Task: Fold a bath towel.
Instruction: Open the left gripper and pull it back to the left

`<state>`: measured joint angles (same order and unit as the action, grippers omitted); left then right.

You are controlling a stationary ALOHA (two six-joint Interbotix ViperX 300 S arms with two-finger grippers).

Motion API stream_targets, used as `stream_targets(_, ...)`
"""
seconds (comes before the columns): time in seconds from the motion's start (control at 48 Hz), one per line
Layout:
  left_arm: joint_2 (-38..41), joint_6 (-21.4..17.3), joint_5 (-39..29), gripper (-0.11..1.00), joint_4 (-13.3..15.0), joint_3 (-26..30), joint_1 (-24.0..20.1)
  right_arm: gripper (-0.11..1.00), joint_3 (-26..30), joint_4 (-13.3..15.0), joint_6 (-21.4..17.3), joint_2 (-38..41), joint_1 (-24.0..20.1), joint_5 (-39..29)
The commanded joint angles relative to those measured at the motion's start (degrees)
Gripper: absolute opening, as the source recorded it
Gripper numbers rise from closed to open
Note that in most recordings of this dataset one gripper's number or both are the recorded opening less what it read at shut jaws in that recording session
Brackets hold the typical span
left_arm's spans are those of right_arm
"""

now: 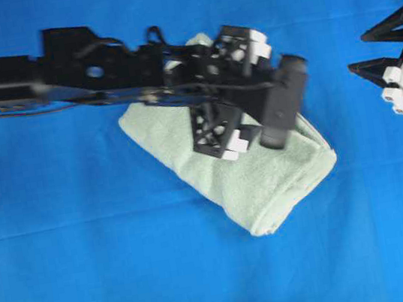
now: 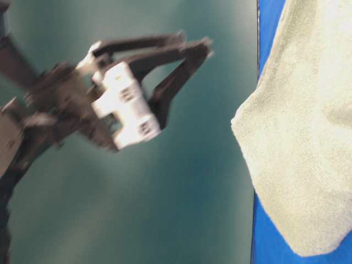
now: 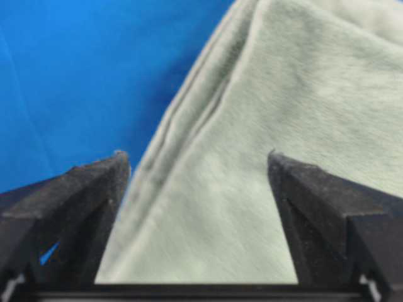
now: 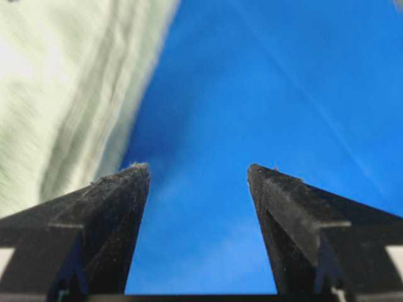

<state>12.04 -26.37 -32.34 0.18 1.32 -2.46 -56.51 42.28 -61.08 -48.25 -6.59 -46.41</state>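
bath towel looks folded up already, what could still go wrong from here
1. The open left gripper hangs right over the bath towel; a finger could snag the terry and drag the fold open.
2. The bundle lies skewed on the blue cloth, with layered hems showing along one edge, so layers may slide apart.

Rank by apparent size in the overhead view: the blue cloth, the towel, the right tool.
1. Blue cloth, which fills nearly the whole view.
2. Towel, a folded bundle partly hidden under the left arm.
3. Right tool, cut off at the edge and nearer the camera, so only roughly judged.
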Motion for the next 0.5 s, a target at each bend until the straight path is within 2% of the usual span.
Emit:
stream_targets(0.0, -7.2, 4.7, 1.9, 0.83, 0.0, -3.5, 0.3, 0.64, 1.7, 2.2, 0.1, -0.6, -0.1, 2.1)
stream_targets(0.042, -9.8, 7.8, 3.2, 0.83, 0.0, -5.8, 0.4, 0.64, 1.7, 3.1, 0.0, -0.7, -0.2, 2.6)
stream_targets(0.146, -16.8, 9.9, 7.0, 0.83, 0.4, -12.8, 0.4, 0.64, 1.9, 4.7, 0.1, -0.6, -0.2, 3.6)
stream_targets(0.292, -27.7, 16.7, 15.9, 0.83, 0.3, -24.2, 0.4, 0.64, 2.2, 6.1, 0.0, -0.7, -0.2, 4.7)
stream_targets(0.479, -41.7, 21.0, 23.1, 0.83, 0.3, -37.4, 0.7, 0.64, 2.4, 7.6, 0.1, -1.2, -0.2, 6.8)
